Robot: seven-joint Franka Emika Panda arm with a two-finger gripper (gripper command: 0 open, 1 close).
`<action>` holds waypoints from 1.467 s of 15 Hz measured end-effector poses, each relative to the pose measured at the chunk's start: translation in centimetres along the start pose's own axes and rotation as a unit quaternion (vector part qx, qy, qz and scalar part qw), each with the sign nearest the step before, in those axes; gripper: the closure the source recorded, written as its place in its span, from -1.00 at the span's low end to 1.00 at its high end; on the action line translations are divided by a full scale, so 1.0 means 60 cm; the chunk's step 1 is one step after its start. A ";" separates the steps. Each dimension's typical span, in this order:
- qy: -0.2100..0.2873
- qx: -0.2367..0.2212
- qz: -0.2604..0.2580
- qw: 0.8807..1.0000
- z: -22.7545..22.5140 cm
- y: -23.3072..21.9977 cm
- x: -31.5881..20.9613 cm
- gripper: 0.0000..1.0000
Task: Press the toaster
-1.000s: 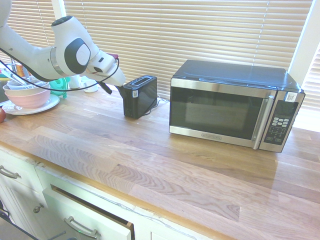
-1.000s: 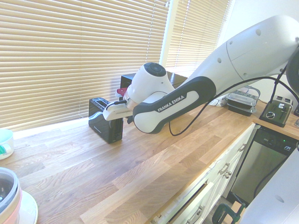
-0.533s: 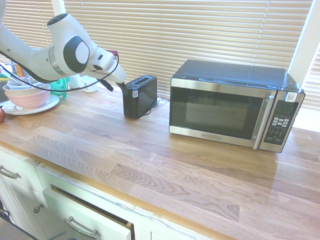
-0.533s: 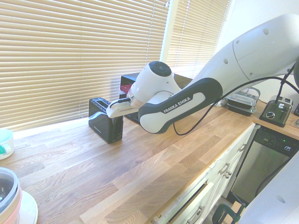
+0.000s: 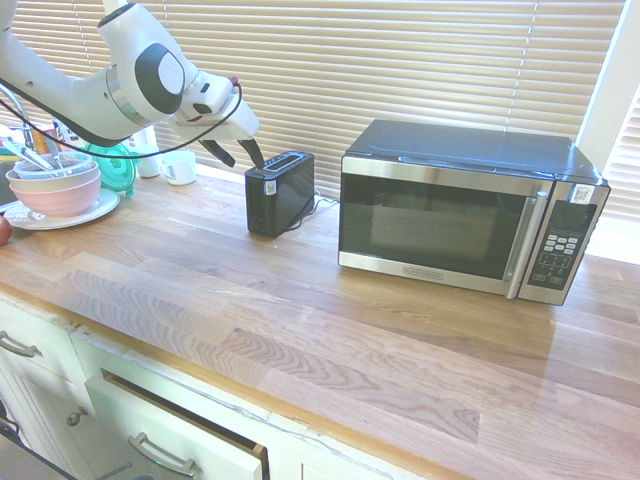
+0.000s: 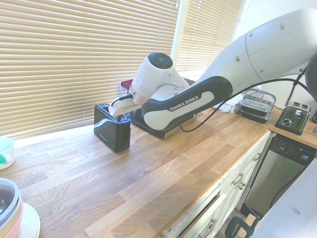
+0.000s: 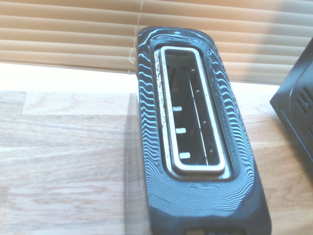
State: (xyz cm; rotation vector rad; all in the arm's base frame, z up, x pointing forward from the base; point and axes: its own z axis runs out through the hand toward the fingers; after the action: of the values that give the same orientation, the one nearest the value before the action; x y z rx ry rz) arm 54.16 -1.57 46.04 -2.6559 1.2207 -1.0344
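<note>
You are hovering the tool point(image 5: 243, 154) just above the near end of the toaster point(image 5: 279, 192), its two dark fingers spread wide and holding nothing. The toaster is standing upright toward the table's back edge under the blinds, just beside the microwave point(image 5: 470, 209) but apart from it. It is looking rigid, glossy and probably light, so press straight down on the end lever rather than sideways, or it may be sliding on the smooth wooden table point(image 5: 330, 330).

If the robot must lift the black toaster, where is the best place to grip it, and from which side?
Probably from above, across the toaster's narrow width, end effector fingers on its two long flat sides. It stands upright, its top is open to approach, and the microwave stands apart.
</note>
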 end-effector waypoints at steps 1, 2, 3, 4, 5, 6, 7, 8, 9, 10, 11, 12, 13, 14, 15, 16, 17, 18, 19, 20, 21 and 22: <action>-0.002 -0.003 0.000 1.000 0.005 -0.003 0.002 -1.00; -0.004 -0.005 0.000 1.000 0.012 -0.005 0.004 -1.00; -0.006 -0.006 0.000 1.000 0.018 -0.006 0.005 -1.00; -0.007 -0.007 0.000 1.000 0.021 -0.006 0.004 -1.00; -0.009 -0.007 0.001 1.000 0.023 -0.006 0.004 -1.00; -0.009 -0.007 0.001 1.000 0.023 -0.006 0.005 -1.00; -0.009 -0.007 0.000 1.000 0.023 -0.005 0.006 -1.00; -0.010 -0.007 -0.001 1.000 0.023 -0.005 0.007 -1.00; -0.010 -0.006 -0.001 1.000 0.022 -0.005 0.008 -1.00; -0.010 -0.006 -0.002 1.000 0.022 -0.006 0.008 1.00; -0.010 -0.006 -0.004 1.000 0.022 -0.006 0.008 1.00; -0.011 -0.006 -0.006 1.000 0.022 -0.006 0.008 1.00; -0.012 -0.005 -0.007 1.000 0.022 -0.006 0.009 1.00; -0.013 -0.005 -0.009 1.000 0.022 -0.005 0.009 1.00; -0.013 -0.005 -0.011 1.000 0.022 -0.005 0.009 1.00; -0.013 -0.005 -0.012 1.000 0.022 -0.005 0.009 1.00; -0.014 -0.005 -0.012 1.000 0.022 -0.004 0.010 1.00; -0.015 -0.005 -0.013 1.000 0.023 -0.003 0.012 1.00; -0.016 -0.004 -0.013 1.000 0.023 -0.002 0.013 1.00; -0.018 -0.005 -0.014 1.000 0.024 0.001 0.016 1.00; -0.019 -0.005 -0.015 1.000 0.026 0.004 0.018 1.00; -0.021 -0.006 -0.015 1.000 0.028 0.007 0.021 1.00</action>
State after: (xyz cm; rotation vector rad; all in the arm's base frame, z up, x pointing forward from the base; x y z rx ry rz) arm 55.44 -3.07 45.32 -2.6981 1.1860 -0.9743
